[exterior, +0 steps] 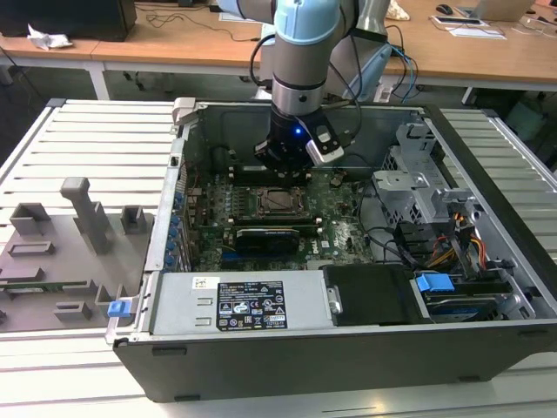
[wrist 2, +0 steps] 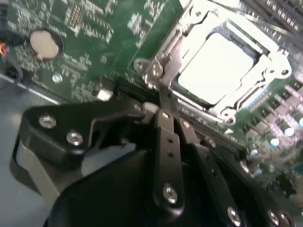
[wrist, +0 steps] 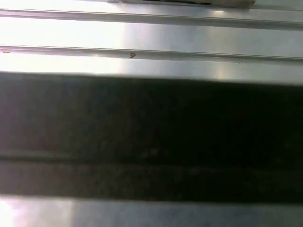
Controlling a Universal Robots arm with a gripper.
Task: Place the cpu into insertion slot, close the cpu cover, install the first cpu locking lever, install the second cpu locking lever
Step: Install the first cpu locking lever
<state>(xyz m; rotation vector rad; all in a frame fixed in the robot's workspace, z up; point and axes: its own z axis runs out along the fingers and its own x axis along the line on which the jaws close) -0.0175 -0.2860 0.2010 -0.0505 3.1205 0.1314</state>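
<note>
Exterior view: a black label (exterior: 251,305) with white print sits on the grey power supply (exterior: 235,303) at the near edge of the open computer case (exterior: 487,348); its writing is too small to make out. The arm's gripper (exterior: 285,164) hangs inside the case just behind the insertion slot (exterior: 280,200) on the green motherboard (exterior: 344,228). A long black expansion card (exterior: 270,235) lies in front of the slot, and tangled cables (exterior: 435,248) and a metal drive cage (exterior: 418,187) stand toward the exterior view's right. Grey plastic fixtures (exterior: 70,239) rest on the ribbed table at the left.

Second wrist view: the cpu (wrist 2: 215,66), with its pale metal face, lies seated in the slot, framed by the silver cpu cover (wrist 2: 265,54) lying down over it. The black fingers (wrist 2: 166,137) appear drawn together, holding nothing, their tips beside the cover's corner. A round coin battery (wrist 2: 45,43) sits on the board.

First wrist view: ribbed metal and a dark band.
</note>
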